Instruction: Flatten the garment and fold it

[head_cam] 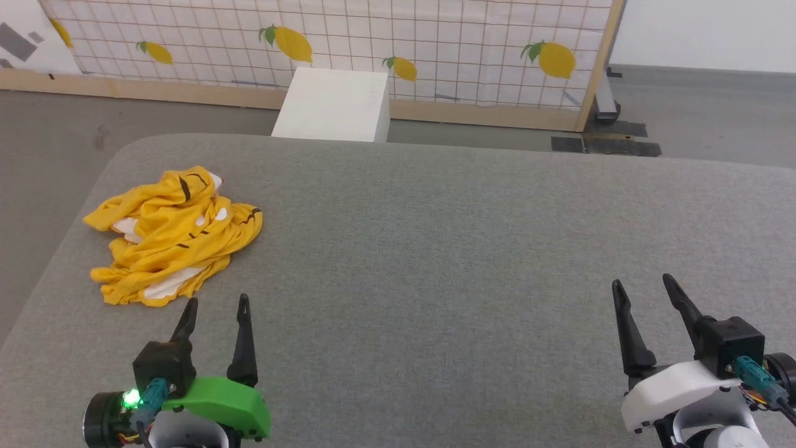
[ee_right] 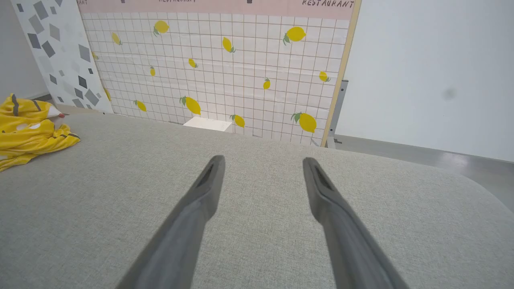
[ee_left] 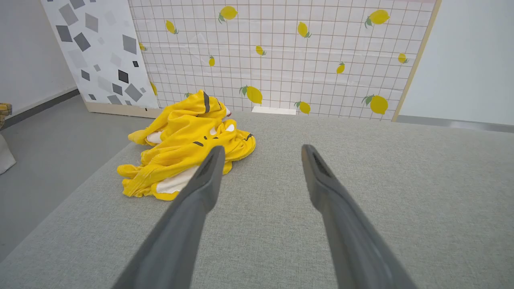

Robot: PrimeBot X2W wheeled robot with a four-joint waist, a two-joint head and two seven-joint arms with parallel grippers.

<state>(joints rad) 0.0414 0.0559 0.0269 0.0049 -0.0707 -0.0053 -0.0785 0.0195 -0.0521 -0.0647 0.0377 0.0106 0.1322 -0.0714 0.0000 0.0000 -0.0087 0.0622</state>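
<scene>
The crumpled yellow garment lay on the far left part of the grey counter, near its left edge, while the left fingers stood spread apart and empty over the counter's near left side, and the right fingers stood likewise spread and empty over its near right side.

Crumpled yellow garment on grey table
</scene>
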